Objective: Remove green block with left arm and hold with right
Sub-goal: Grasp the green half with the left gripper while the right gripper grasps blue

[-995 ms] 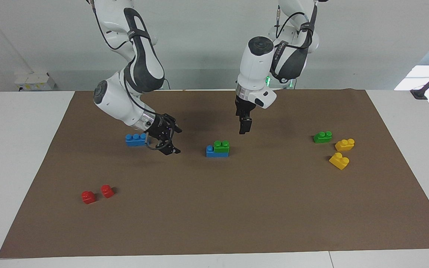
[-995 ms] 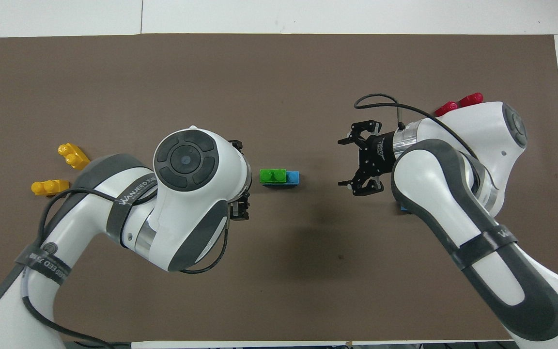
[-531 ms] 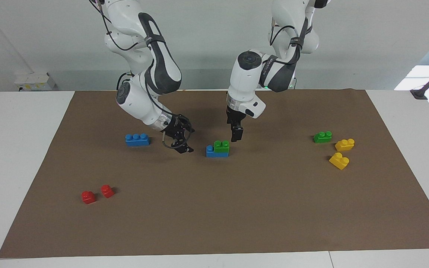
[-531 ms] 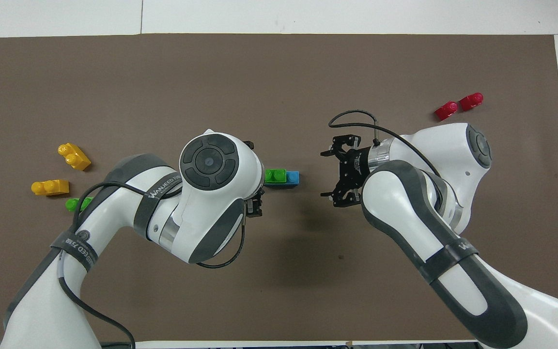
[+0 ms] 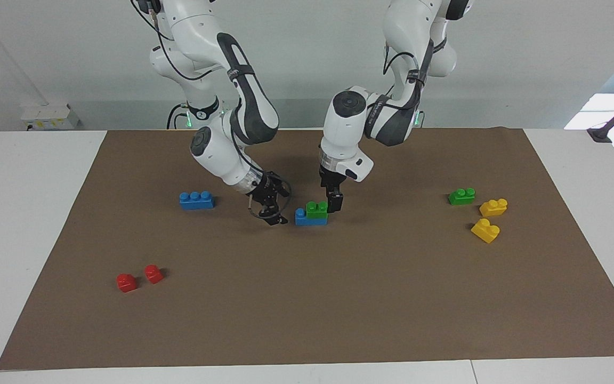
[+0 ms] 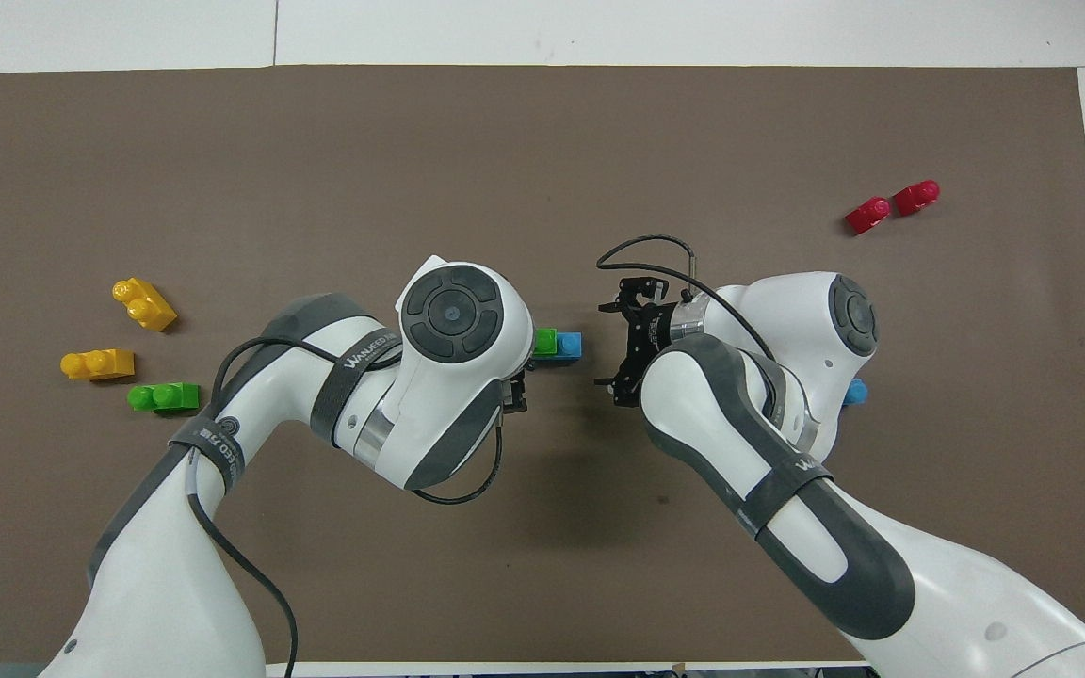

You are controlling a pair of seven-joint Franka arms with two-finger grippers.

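I count eight bricks on the brown mat [image 5: 339,298]. Two are green: one [image 5: 316,209] stacked on a blue brick [image 5: 307,218], one [image 5: 461,196] loose by the yellow pair. Two are blue, the second [image 5: 196,200] lying alone. Two are yellow [image 5: 493,207] [image 5: 485,230]. Two are red [image 5: 126,282] [image 5: 153,273]. My own grippers make two as well.

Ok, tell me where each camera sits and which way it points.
Facing view: high across the table, looking at the robots; both arms hang from the top, left tool beside the green block, right tool beside the blue brick.
Overhead view: above the robots' end, looking steeply down; both arms enter from the bottom, the left arm covering most of the green block.
Shared: the brown mat, that stack, red bricks, yellow bricks.
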